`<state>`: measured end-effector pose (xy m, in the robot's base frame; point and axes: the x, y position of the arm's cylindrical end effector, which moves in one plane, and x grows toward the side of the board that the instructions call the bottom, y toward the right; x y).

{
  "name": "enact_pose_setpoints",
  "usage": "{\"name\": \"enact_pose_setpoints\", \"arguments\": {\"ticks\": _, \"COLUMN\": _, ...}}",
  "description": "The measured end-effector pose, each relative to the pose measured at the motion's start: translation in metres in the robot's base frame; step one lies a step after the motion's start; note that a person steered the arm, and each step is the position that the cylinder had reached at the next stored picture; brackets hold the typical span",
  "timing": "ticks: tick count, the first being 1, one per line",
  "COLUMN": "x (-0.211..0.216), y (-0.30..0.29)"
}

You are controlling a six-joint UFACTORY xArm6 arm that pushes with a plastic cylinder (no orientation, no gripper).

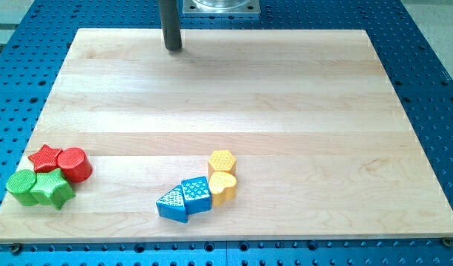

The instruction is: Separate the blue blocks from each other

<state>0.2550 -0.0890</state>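
Note:
Two blue blocks touch each other near the view's bottom centre: a blue triangular block on the left and a blue cube just right of it. The cube also touches a yellow heart block. A yellow hexagon block sits just above the heart. My tip is at the view's top, left of centre, near the board's top edge and far from all the blocks.
At the view's lower left a cluster holds a red star, a red cylinder, a green cylinder and a green star. The wooden board lies on a blue perforated table.

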Motion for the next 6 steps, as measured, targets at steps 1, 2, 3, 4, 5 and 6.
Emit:
{"name": "enact_pose_setpoints", "arguments": {"ticks": 1, "x": 0.023, "y": 0.04}}
{"name": "enact_pose_setpoints", "arguments": {"ticks": 2, "x": 0.102, "y": 0.126}}
{"name": "enact_pose_setpoints", "arguments": {"ticks": 3, "x": 0.203, "y": 0.161}}
{"name": "enact_pose_setpoints", "arguments": {"ticks": 4, "x": 0.269, "y": 0.16}}
{"name": "enact_pose_setpoints", "arguments": {"ticks": 5, "x": 0.337, "y": 0.157}}
{"name": "enact_pose_setpoints", "arguments": {"ticks": 6, "x": 0.341, "y": 0.078}}
